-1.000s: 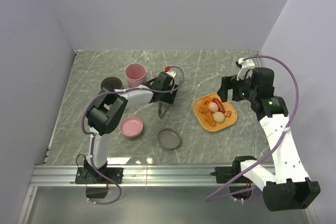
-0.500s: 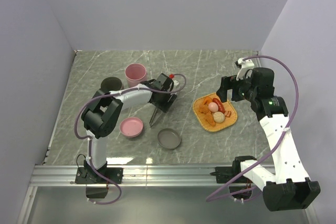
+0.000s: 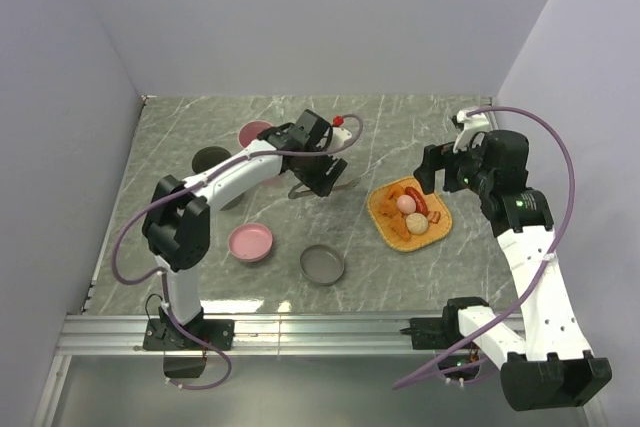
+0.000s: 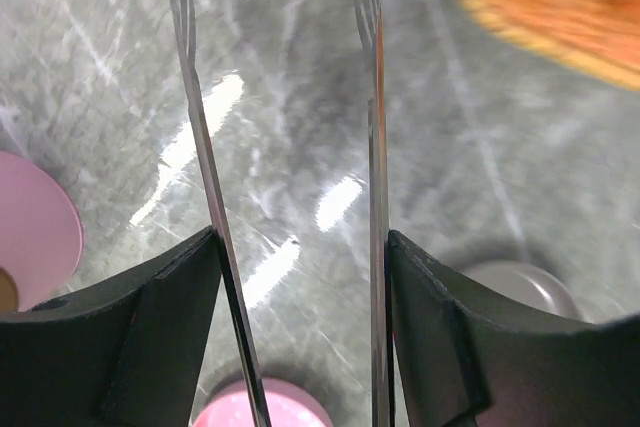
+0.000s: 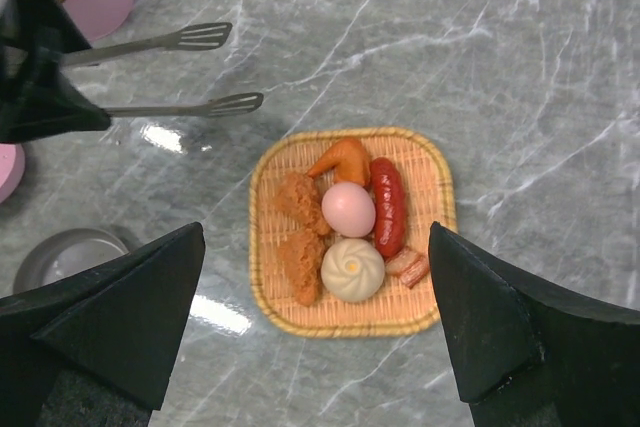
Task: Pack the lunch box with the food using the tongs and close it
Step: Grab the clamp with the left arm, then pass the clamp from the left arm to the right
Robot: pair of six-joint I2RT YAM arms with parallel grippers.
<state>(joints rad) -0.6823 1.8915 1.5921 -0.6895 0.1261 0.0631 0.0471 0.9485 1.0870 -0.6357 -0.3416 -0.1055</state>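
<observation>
Left gripper (image 4: 300,257): squeezing the tongs (image 4: 205,167), one thin arm against each finger.
Right gripper (image 5: 315,247): wide open.
Food (image 5: 348,209): on the tray (image 5: 262,247), near the tongs' tips, sharp only from the right wrist.

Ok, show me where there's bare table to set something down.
Bare: the far strip of table between the pink cup and the right arm, and the near stretch from the grey bowl to the right edge, below the tray. Crowded: the left half, around the pink bowl and tongs.
</observation>
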